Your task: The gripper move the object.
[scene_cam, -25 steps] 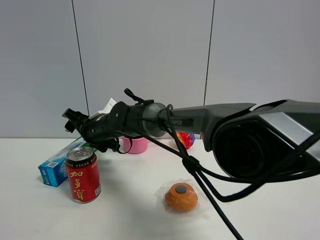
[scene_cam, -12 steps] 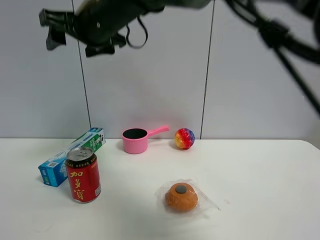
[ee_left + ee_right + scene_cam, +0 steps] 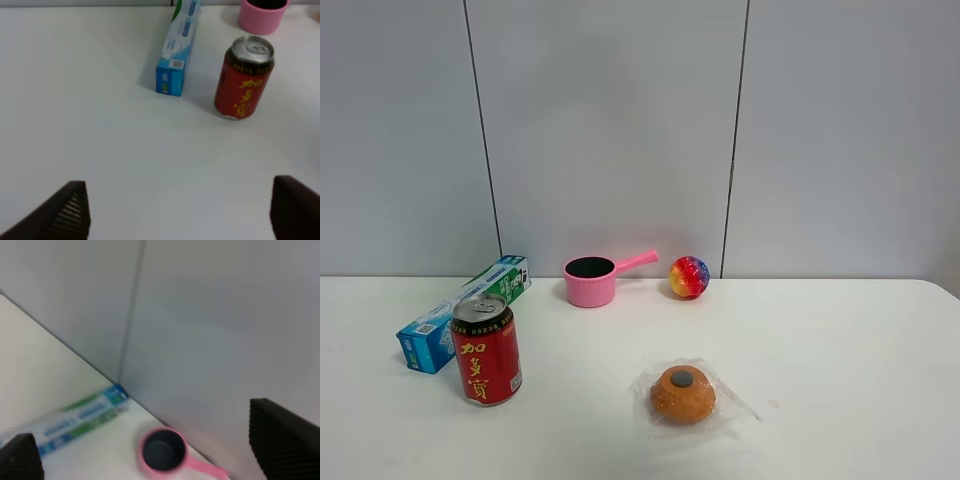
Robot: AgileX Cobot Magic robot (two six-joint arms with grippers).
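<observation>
The teal and green toothpaste box [image 3: 460,312] lies flat on the white table at the left, just behind a red drink can. Neither arm shows in the exterior high view. In the left wrist view the box [image 3: 179,47] lies well ahead of my left gripper [image 3: 182,212], which is open and empty above bare table. In the right wrist view my right gripper [image 3: 150,445] is open and empty, high above the table, with the box [image 3: 80,425] far below, blurred.
A red drink can [image 3: 486,350] stands in front of the box. A pink pot [image 3: 590,281] and a rainbow ball [image 3: 689,276] sit by the grey back wall. A wrapped orange bun [image 3: 682,393] lies at the front middle.
The right arm, which was low beside the box, has lifted up and out of the exterior high view. The box and the other things have not moved.
</observation>
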